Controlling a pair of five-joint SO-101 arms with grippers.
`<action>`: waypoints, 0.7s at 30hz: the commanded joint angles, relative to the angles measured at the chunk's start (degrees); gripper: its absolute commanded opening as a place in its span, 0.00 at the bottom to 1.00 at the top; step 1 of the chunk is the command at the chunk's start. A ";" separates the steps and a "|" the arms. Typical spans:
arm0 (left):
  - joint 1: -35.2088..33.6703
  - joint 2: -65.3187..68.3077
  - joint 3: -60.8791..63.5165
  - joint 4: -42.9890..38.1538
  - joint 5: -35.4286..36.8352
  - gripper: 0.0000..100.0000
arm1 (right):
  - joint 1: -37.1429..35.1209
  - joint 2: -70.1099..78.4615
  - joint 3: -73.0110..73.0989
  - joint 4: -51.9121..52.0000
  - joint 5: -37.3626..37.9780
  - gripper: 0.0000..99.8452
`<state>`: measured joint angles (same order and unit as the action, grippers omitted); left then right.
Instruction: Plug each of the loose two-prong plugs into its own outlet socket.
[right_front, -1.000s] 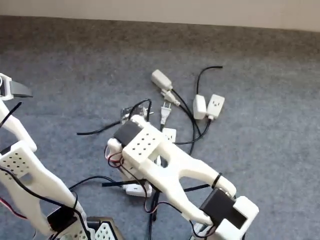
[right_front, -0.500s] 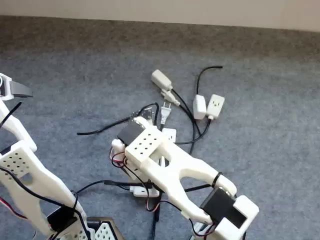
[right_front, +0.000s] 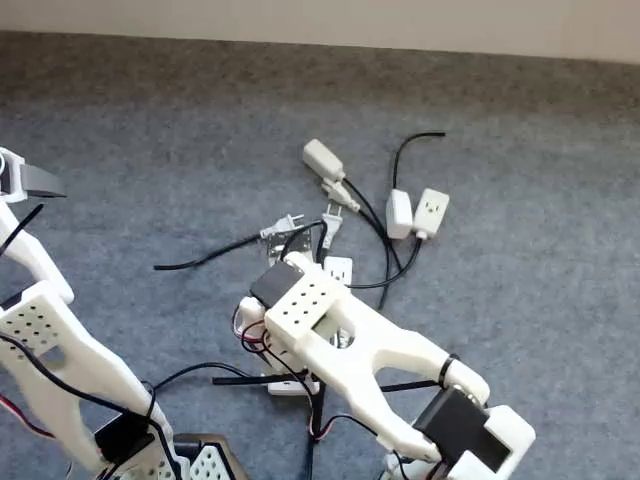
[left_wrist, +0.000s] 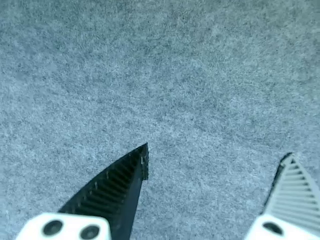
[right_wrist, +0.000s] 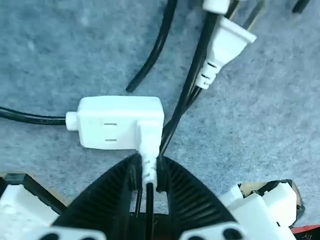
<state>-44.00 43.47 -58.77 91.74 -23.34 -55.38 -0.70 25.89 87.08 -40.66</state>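
White plug (right_wrist: 148, 141) is clamped by right gripper (right_wrist: 148, 164), touching white outlet socket (right_wrist: 112, 122) on grey carpet (right_wrist: 60, 50). Left gripper (left_wrist: 215, 155) is held w/ jaws apart, above bare carpet.

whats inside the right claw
The right claw is closed on a white two-prong plug that butts against a white rectangular outlet block. The plug's black cord runs back through the claw. The prongs are hidden, so seating is unclear.
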 joint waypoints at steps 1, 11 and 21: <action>-0.31 -1.27 -2.33 0.18 -0.53 0.39 | 0.66 0.75 1.01 -1.19 -0.62 0.01; -0.31 -1.19 -2.33 0.18 -0.62 0.39 | 0.84 0.40 -4.44 3.74 -0.62 0.01; -0.04 -1.36 -2.42 0.26 -0.70 0.39 | 0.84 0.31 -19.12 12.70 -0.44 0.40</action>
<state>-44.00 43.47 -58.77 91.74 -23.78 -55.30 0.44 12.18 97.45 -40.75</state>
